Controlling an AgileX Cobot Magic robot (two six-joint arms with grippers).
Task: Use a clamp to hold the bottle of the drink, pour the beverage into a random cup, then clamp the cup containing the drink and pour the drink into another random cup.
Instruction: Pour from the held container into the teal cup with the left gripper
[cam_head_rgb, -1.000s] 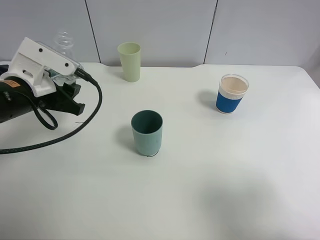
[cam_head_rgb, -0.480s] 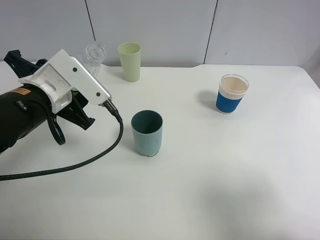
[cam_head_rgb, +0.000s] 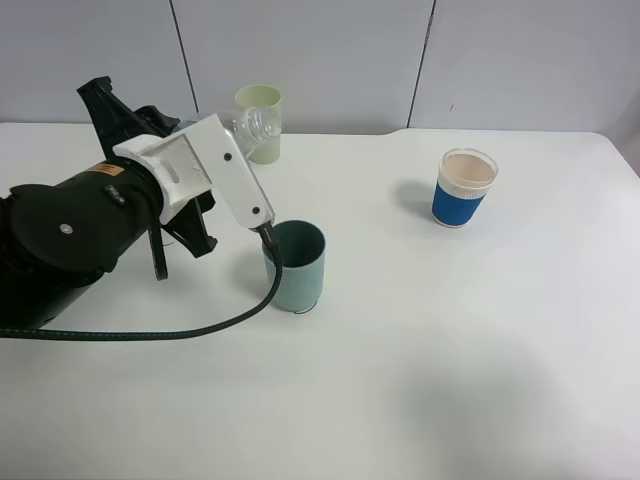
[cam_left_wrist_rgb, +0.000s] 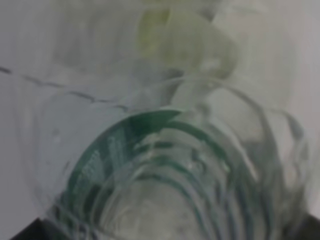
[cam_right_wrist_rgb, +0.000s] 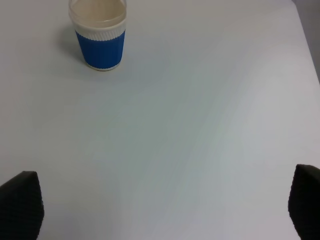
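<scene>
My left gripper (cam_head_rgb: 195, 125) is shut on the clear bottle (cam_head_rgb: 252, 122) and holds it off the table, tilted, with its open neck pointing right, up and behind the teal cup (cam_head_rgb: 295, 265). The white camera mount and black arm hide most of the bottle. In the left wrist view the bottle (cam_left_wrist_rgb: 160, 165) with its green label fills the frame. The blue-sleeved white cup (cam_head_rgb: 465, 188) stands at the right. My right gripper (cam_right_wrist_rgb: 162, 207) is open and empty, some way short of that cup (cam_right_wrist_rgb: 100, 36). I see no liquid stream.
A pale yellow-green cup (cam_head_rgb: 262, 100) stands at the back, just behind the bottle's neck. A black cable (cam_head_rgb: 200, 328) loops over the table in front of the left arm and touches the teal cup's left side. The table edge runs along the back wall.
My left arm has swung right and up with the bottle, from the far left to just behind the teal cup. The bottle has tipped over toward the right. The cups have not moved.
</scene>
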